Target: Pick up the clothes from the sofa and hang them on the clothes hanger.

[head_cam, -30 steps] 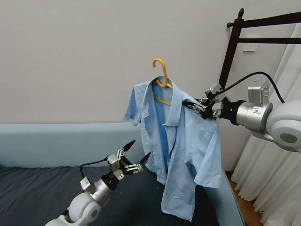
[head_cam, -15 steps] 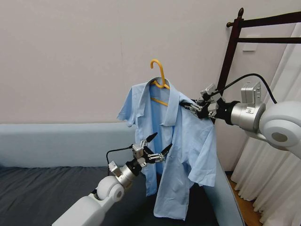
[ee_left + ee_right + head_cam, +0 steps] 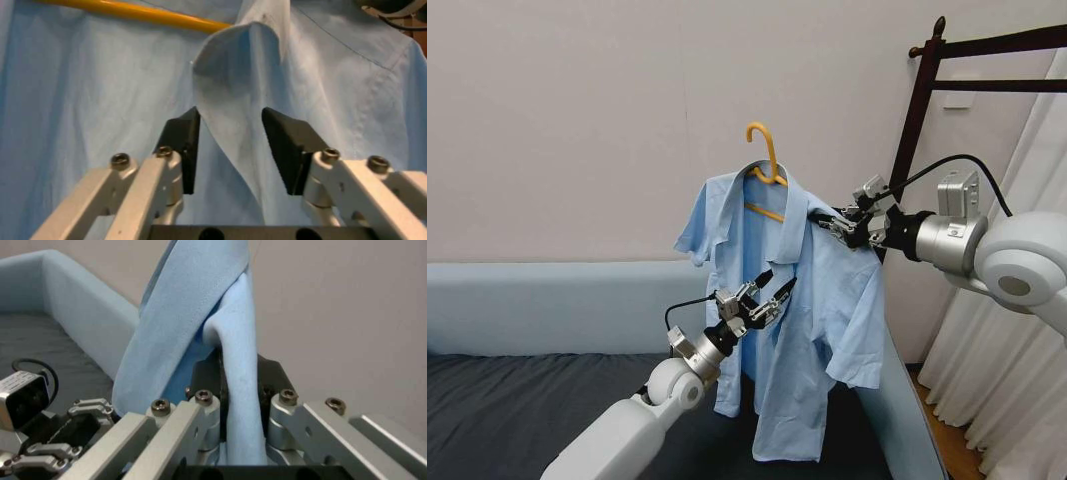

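A pale bare wall (image 3: 577, 120) fills the background. Below it runs the sofa (image 3: 527, 300), with a light blue backrest and a dark seat cushion. White curtains (image 3: 987, 400) hang on the robot's right, and beside them stands a dark wooden clothes stand (image 3: 917, 110) with a crossbar at the top.

The light blue short-sleeved shirt (image 3: 827, 330) hangs in the air in front of the wall, above the right end of the sofa, clear of the seat. It is draped open-fronted over a yellow plastic hanger (image 3: 767, 160), whose hook pokes up out of the collar and catches on nothing. The shirt's hem dangles down past the sofa's backrest.

The right arm reaches in from the right side at shoulder height. Its right hand (image 3: 827, 222) is clamped on the shirt's shoulder, and the right wrist view shows the fingers pinched together on a thick fold of blue cloth (image 3: 187, 315).

The left arm comes up from below. Its left hand (image 3: 777, 282) is at the shirt's front edge, about chest height, with fingers apart. In the left wrist view a loose fold of the shirt (image 3: 80, 100) stands up between the two dark fingertips (image 3: 183, 135), and the hanger's bar (image 3: 133, 12) crosses behind the cloth.
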### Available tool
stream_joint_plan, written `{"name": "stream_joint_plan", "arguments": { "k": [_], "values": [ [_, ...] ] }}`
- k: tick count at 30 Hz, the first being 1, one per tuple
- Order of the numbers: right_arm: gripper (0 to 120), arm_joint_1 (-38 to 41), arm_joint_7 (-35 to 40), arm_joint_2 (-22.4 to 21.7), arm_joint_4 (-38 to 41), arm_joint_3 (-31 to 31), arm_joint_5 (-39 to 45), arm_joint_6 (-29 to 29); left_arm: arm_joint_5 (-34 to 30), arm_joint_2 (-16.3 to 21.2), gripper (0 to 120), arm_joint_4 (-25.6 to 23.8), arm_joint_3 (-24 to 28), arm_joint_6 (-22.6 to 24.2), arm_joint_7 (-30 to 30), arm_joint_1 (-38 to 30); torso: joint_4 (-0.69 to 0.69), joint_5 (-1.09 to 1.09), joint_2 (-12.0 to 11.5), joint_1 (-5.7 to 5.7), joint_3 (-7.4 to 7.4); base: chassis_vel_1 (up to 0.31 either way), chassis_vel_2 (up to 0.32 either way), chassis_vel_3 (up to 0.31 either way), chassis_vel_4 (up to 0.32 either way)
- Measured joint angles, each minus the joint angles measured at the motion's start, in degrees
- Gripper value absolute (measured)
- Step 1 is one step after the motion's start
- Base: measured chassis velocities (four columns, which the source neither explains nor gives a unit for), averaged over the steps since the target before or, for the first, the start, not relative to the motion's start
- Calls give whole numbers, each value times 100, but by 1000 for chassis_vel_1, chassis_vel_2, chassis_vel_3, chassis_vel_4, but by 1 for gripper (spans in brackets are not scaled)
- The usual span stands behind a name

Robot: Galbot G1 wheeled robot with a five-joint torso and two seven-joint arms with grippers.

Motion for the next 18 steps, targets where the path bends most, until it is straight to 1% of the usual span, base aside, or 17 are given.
{"name": "stream_joint_plan", "arguments": {
  "k": [1, 2, 3, 8, 18],
  "values": [
    [7, 0, -7, -3, 0, 5, -6, 8, -8, -1, 27, 16, -31, -14, 1, -25, 0, 0, 0, 0, 0, 0, 0, 0, 0],
    [7, 6, -20, -7, -5, 7, -19, 20, -12, 1, 25, 48, -69, -34, 1, -81, 0, 0, 0, 0, 0, 0, 0, 0, 0],
    [7, 6, -20, -7, -5, 7, -19, 20, -12, 1, 25, 48, -69, -34, 1, -81, 0, 0, 0, 0, 0, 0, 0, 0, 0],
    [7, 81, -48, -7, -45, 15, -40, 64, 82, 80, 1, 157, -161, -88, 32, -290, 0, 0, 0, 0, 0, 0, 0, 0, 0],
    [7, 146, -49, -14, -104, 17, -85, 111, 191, 217, 0, 47, -353, -135, 203, -542, 0, -1, 0, 0, 0, 0, 0, 0, 0]
  ]
}}
